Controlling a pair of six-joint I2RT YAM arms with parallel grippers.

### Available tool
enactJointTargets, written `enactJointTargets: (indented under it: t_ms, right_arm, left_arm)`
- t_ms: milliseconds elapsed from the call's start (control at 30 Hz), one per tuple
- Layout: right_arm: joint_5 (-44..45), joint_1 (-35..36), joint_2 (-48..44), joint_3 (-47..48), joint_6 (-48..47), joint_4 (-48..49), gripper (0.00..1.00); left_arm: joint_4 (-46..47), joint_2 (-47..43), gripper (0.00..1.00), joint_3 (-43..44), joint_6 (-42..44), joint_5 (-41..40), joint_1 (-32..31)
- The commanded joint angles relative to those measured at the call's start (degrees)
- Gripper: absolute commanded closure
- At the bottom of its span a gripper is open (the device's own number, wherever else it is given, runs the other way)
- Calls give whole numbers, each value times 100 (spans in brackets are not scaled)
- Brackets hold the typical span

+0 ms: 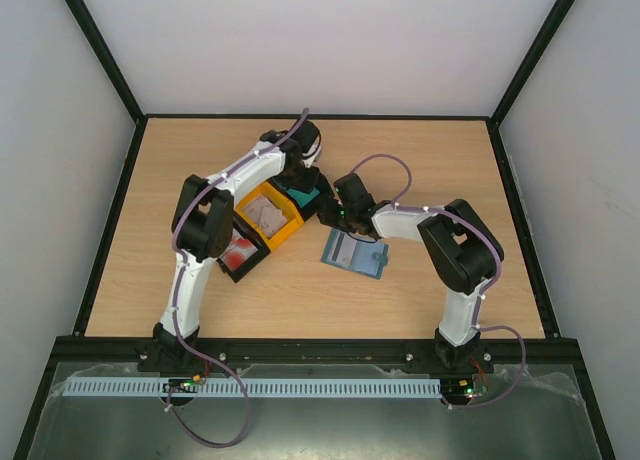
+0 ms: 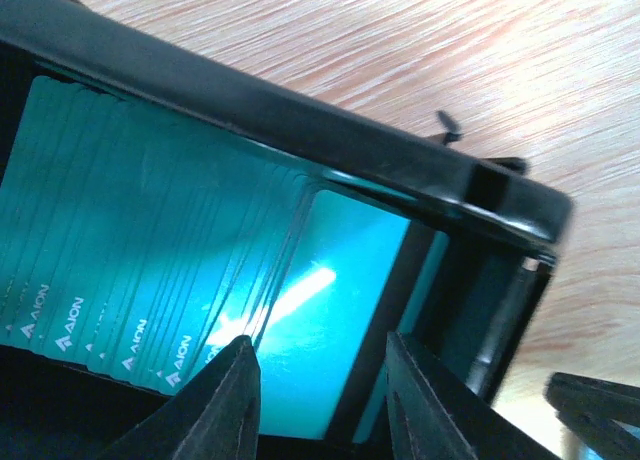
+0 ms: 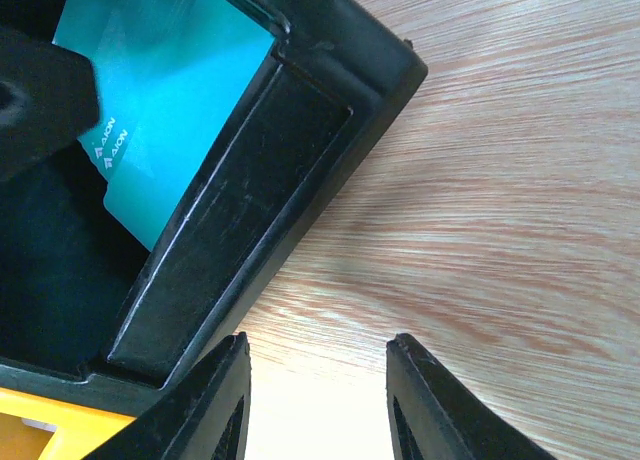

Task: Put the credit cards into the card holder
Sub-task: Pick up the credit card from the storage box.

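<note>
Left tool point(image 2: 320, 355), open and empty, hangs over the teal stack point(image 2: 150, 260); right tool point(image 3: 318, 355), likewise open, crowds it. Card holder point(image 1: 355, 252) lies on the bench point(image 1: 180, 150); wrong-card grab or collision looks possible

Overhead view: bright, even, diffuse; faint soft shadows beneath arms on bench point(image 1: 300, 300).
Left wrist: white glare streak across teal cards point(image 2: 340, 280); left pincer fingers point(image 2: 225, 405) dark, blurred.
Right wrist: overexposed wood along lower edge; black tray wall point(image 3: 250, 200) sharp.
</note>
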Motion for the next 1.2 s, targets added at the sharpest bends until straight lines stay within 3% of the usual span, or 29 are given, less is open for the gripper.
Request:
enactJointTargets:
  t_ms: [0,667,933,1167]
  right_arm:
    - [30,-26,-63,29,-101,107,62]
    - [-103,99,396,430,-155,6,61]
    - [-25,99,637,696,-120,-94,61]
    - [95,94,805,916,-93,-209,62]
  left_arm:
    - [-128,349,61,121,353,-246,28]
    - [-372,789,56,333,602,370,145]
    - [-416,579,72,190,692,947,134]
    - [-373,272,77,67,580,1296,134]
